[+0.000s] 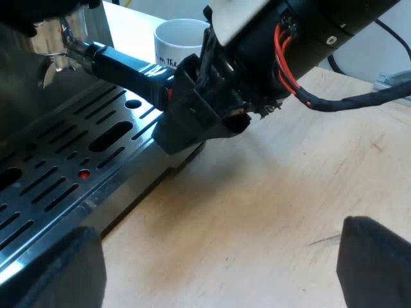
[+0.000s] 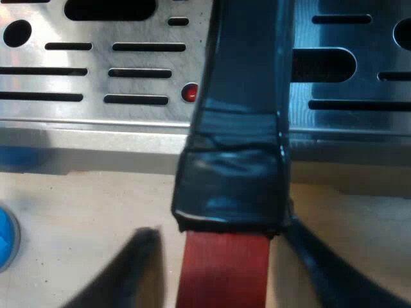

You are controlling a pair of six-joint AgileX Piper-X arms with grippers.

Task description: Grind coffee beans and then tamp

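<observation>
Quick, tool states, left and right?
Left tool: open, holding nothing.
Right tool: open, fingers either side of the holder handle's red end, gap visible, not clamped.

A wooden table (image 1: 276, 192) bears the espresso machine (image 1: 58, 173) and a white mug (image 1: 180, 38).

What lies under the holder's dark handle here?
Under the dark, red-ended holder handle lies the espresso machine's slotted metal drip tray with a red dot, then the pale wooden table. The strip directly beneath the handle is covered.
</observation>
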